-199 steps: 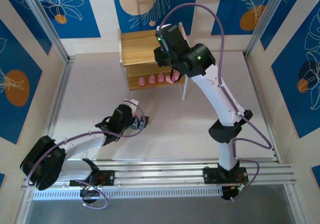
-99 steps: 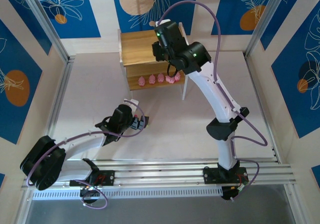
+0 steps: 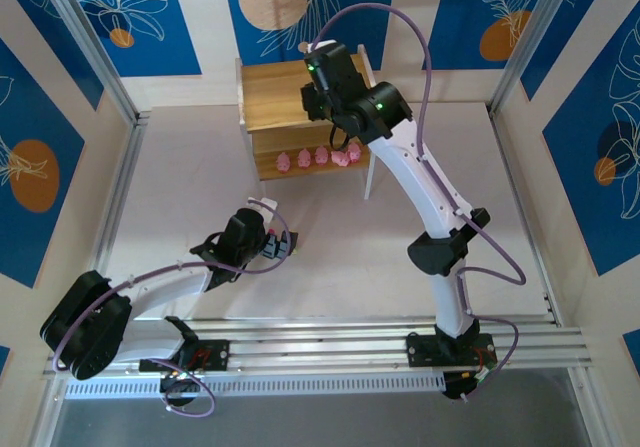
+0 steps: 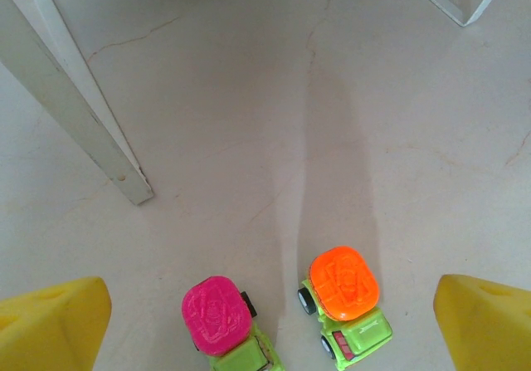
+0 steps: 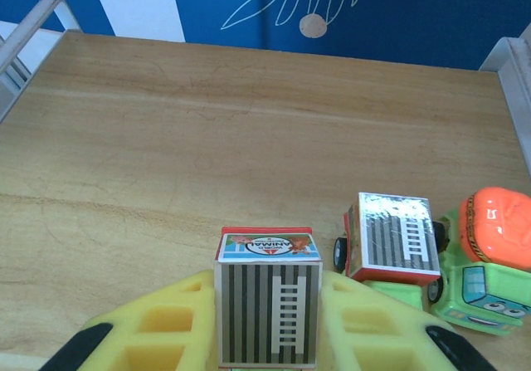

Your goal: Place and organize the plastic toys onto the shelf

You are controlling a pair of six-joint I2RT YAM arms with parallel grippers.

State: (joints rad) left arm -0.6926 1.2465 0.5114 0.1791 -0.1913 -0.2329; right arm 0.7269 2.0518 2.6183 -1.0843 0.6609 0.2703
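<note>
Right hand (image 5: pixel 267 338) pinches a ladder-striped truck (image 5: pixel 267 296) labelled "ANIMAL" over the top board of the shelf (image 5: pixel 166 139), left of a second ladder truck (image 5: pixel 392 234) and an orange-topped truck (image 5: pixel 489 263). Left hand (image 4: pixel 270 325), spread, hangs over the counter (image 4: pixel 373 97) near a pink-topped truck (image 4: pixel 220 317) and an orange truck (image 4: pixel 344 292). Pink figures (image 3: pixel 320 157) line the lower board.

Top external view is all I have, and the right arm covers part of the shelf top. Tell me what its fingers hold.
Observer: The right fingers are shut on a striped ladder-box truck above the top board.
Operator: Report what's parked there already.
Observer: A second ladder-box truck and an orange-topped mixer truck, side by side.
Operator: Now the left arm.
Observer: The left fingers stand open; a pink-topped truck and an orange-topped truck sit on the table between them.
</note>
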